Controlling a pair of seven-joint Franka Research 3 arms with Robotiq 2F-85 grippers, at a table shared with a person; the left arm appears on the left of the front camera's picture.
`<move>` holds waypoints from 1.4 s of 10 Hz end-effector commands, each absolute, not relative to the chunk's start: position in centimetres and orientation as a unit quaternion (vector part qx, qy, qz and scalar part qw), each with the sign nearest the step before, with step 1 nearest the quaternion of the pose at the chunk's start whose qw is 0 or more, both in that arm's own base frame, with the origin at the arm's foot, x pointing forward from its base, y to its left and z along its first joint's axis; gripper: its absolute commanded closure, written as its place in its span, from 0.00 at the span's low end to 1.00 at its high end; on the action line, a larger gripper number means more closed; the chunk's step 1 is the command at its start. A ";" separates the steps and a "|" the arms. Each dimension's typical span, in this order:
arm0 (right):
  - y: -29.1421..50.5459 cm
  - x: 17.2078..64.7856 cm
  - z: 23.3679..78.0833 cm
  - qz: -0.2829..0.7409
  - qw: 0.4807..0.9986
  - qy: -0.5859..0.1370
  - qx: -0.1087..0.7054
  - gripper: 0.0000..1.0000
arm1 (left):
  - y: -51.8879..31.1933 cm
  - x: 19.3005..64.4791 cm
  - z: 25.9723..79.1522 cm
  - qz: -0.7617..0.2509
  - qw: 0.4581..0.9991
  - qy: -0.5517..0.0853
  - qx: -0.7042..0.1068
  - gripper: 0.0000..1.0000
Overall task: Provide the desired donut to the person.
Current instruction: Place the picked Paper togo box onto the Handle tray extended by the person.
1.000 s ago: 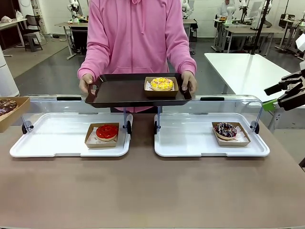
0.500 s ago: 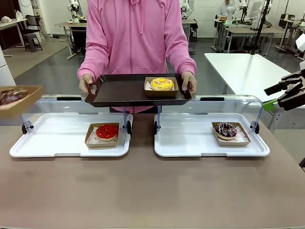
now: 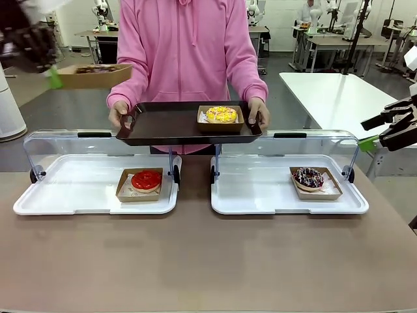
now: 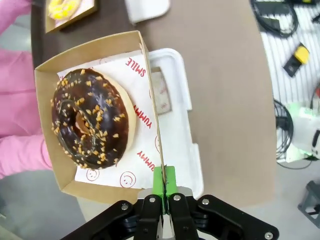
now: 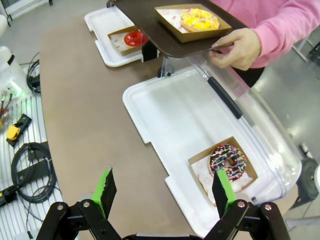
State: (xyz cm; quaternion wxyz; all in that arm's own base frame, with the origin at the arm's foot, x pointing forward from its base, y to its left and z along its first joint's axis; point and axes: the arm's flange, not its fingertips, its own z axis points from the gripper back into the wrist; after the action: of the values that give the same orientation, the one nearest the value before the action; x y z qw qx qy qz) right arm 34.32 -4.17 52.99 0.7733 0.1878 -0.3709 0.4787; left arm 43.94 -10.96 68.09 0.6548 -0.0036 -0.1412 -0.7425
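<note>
One chocolate donut (image 4: 91, 124) is riding in its cardboard box (image 4: 95, 120), and I am carrying that box with the left claw (image 4: 164, 192), whose green pads are pinched tight on the box's side wall. In the front view the box (image 3: 93, 75) is hanging high at the left, beside the person (image 3: 189, 52) and a little above the dark tray (image 3: 163, 124) they are holding out with both hands. A yellow donut (image 3: 221, 115) is sitting on the tray's right half, so I am judging the bare left half to be the landing spot. I am planning to keep the box level, since the grip is on one thin wall only and the donut's weight could tip it. I would come in over the tray, lower until the base rests, then let go. The right claw (image 5: 162, 192) is standing wide open and holding nothing, above the surface (image 5: 85, 100) near the sprinkled donut (image 5: 227, 161).
</note>
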 end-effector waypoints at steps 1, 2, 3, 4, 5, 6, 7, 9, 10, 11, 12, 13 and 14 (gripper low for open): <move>-4.2 34.3 52.8 0.480 0.774 -0.369 0.184 0.00 | -13.9 48.0 68.1 -0.726 0.672 -0.142 -0.020 0.99; -4.2 34.3 52.8 0.480 0.774 -0.369 0.184 0.00 | -15.6 49.7 66.7 -0.726 0.674 -0.137 -0.015 0.99; -4.2 34.3 52.8 0.480 0.774 -0.369 0.184 0.00 | -17.5 51.6 65.2 -0.709 0.692 -0.138 0.006 0.99; -4.2 34.3 52.8 0.480 0.774 -0.369 0.184 0.00 | -18.8 52.7 64.0 -0.697 0.702 -0.147 0.026 0.99; -4.2 34.3 52.8 0.480 0.774 -0.369 0.184 0.00 | -19.8 53.7 63.0 -0.702 0.697 -0.141 0.027 0.99; -4.2 34.3 52.8 0.480 0.774 -0.369 0.184 0.00 | -20.9 54.4 61.8 -0.711 0.690 -0.130 0.034 0.99; -4.2 34.3 52.8 0.480 0.774 -0.369 0.184 0.00 | -21.9 55.1 60.5 -0.721 0.680 -0.122 0.045 0.99; -4.2 34.3 52.8 0.480 0.774 -0.369 0.184 0.00 | -23.0 55.7 58.3 -0.735 0.670 -0.099 0.034 0.99; -4.2 34.3 52.8 0.480 0.774 -0.369 0.184 0.00 | -23.5 56.0 57.1 -0.741 0.663 -0.096 0.039 0.99; -4.2 34.3 52.8 0.480 0.774 -0.369 0.184 0.00 | -23.9 56.0 56.4 -0.741 0.663 -0.101 0.043 0.99; -4.2 34.3 52.8 0.480 0.774 -0.369 0.184 0.00 | -24.1 56.0 56.2 -0.741 0.663 -0.102 0.047 0.99; -4.2 34.3 52.8 0.480 0.774 -0.369 0.184 0.00 | -24.1 55.9 56.3 -0.740 0.662 -0.106 0.049 0.99; -4.2 34.3 52.8 0.480 0.774 -0.369 0.184 0.00 | -24.1 56.0 56.4 -0.741 0.661 -0.107 0.046 0.99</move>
State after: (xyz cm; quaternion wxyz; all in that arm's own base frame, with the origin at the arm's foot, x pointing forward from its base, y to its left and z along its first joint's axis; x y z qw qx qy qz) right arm 34.32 -4.15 52.99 0.7729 0.1884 -0.3711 0.4790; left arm 55.82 -24.33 55.91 0.6601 0.0333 -0.0992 -0.7438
